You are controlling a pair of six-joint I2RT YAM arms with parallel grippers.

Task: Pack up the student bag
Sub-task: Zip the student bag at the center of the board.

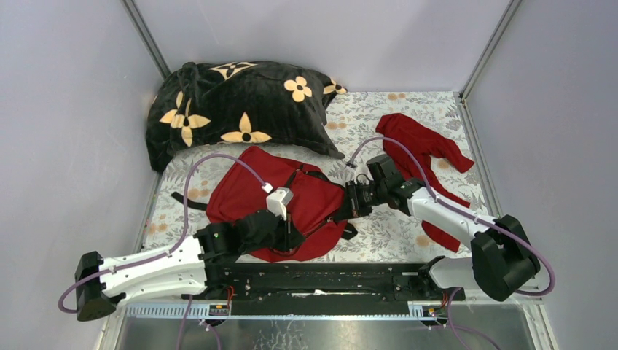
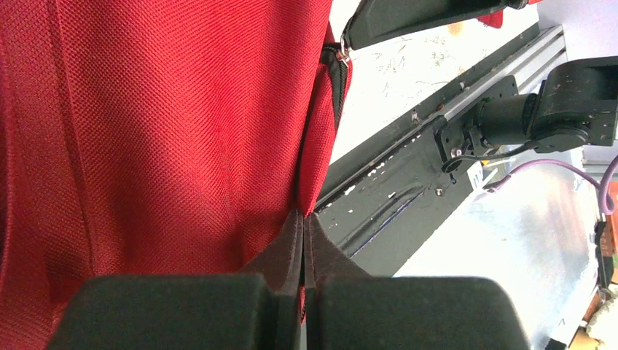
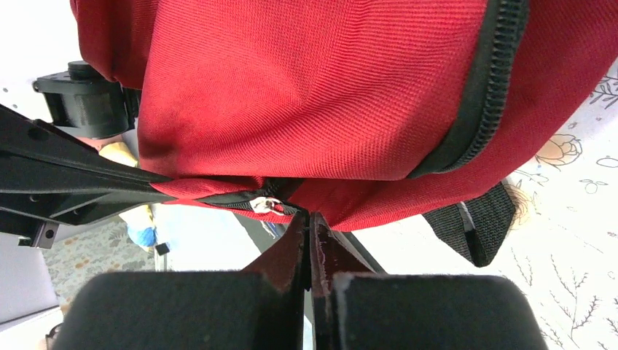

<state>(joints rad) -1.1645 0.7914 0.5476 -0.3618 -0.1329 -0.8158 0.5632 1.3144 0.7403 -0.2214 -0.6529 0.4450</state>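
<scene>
Left gripper (image 2: 303, 219) pinches the bag's cloth and right gripper (image 3: 310, 219) its zip pull at their tips, apparently to open it; next, keep tugging the zip pull (image 3: 268, 205) with the right tips.

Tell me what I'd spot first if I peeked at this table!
The big red backpack in the middle of the table grabs your eye, and the left jaws are shut on its cloth and the right jaws on its zip pull, one from each side. Behind it, in the far left corner, lies a black blanket with orange flowers. A red shirt is sprawled at the far right.
</scene>
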